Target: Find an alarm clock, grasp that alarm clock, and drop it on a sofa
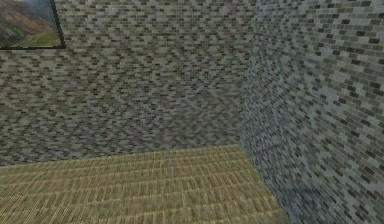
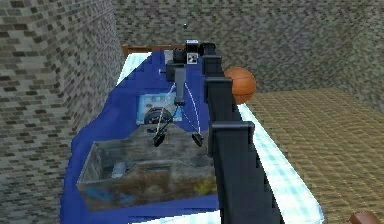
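Holding arm (image 2: 225, 140) stretched over bed (image 2: 105, 128), hanging gripper (image 2: 177, 138) near small round clock-like thing (image 2: 155, 120) mid-cover, presumably lining up a grasp; nothing is held.

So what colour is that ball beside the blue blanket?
Orange; the ball shows best in the arm side view.

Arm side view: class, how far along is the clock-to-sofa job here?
Done: the robot stands beside a bed, arm out over it. In hand: the gripper is by a small pale object on the blue cover; it holds nothing. Left: securing an alarm clock, finding a sofa, dropping it.
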{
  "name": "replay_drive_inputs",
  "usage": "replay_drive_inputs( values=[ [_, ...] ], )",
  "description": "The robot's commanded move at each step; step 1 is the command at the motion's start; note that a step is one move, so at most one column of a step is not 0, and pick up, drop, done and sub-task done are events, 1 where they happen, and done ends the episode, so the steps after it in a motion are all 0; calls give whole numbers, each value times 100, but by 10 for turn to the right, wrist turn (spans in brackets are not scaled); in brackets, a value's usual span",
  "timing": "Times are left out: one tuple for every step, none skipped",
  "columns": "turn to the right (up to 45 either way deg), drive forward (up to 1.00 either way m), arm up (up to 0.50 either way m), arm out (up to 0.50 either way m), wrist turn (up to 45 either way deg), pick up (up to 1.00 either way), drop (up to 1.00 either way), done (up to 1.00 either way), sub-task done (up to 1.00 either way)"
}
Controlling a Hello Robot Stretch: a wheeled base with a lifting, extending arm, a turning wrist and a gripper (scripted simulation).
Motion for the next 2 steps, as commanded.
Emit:
replay_drive_inputs(
  values=[
    [0, 0, 0, 0, 450, 0, 0, 0, 0],
    [0, 0, 0, 0, 450, 0, 0, 0, 0]
  ],
)
